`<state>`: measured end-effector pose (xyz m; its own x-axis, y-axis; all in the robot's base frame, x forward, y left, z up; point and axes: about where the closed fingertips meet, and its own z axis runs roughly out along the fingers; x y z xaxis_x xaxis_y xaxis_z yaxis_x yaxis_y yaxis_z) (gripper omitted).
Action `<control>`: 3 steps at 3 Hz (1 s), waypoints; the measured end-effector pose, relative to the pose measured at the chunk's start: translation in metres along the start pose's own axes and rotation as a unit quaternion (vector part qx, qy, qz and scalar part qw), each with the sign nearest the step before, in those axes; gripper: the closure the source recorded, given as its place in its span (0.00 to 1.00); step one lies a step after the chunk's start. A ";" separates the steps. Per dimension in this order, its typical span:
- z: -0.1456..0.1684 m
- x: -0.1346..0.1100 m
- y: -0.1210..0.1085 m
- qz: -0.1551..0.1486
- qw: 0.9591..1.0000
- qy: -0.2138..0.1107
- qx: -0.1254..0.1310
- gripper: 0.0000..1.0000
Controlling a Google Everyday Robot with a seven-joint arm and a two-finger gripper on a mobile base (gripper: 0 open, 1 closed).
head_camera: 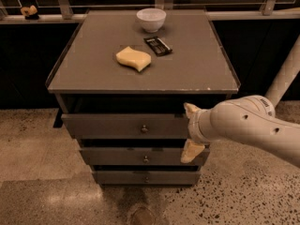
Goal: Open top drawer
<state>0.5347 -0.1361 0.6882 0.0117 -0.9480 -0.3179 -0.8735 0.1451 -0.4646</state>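
Observation:
The top drawer (117, 125) is the widest grey-brown front of three, just under the cabinet top, with a small round metal knob (144, 128) at its centre. A dark gap shows between the drawer front and the cabinet top. My gripper (190, 130) is at the right end of the top drawer's front, well to the right of the knob. It is open. One cream fingertip (191, 109) is near the drawer's upper edge and the other (191, 152) is lower, over the second drawer. It holds nothing.
On the cabinet top (197, 74) lie a yellow sponge (133, 58), a white bowl (151, 19) and a dark flat packet (158, 45). Two narrower drawers (126, 156) sit below. A white post (286, 74) stands at the right. The floor is speckled.

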 end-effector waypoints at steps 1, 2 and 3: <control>0.000 0.000 0.000 0.000 1.000 0.000 0.000 0.00; 0.016 0.001 -0.006 0.003 1.000 -0.006 -0.001 0.00; 0.054 0.007 -0.015 0.015 1.000 -0.007 0.000 0.00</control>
<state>0.5741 -0.1295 0.6480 -0.0079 -0.9388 -0.3444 -0.8737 0.1740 -0.4544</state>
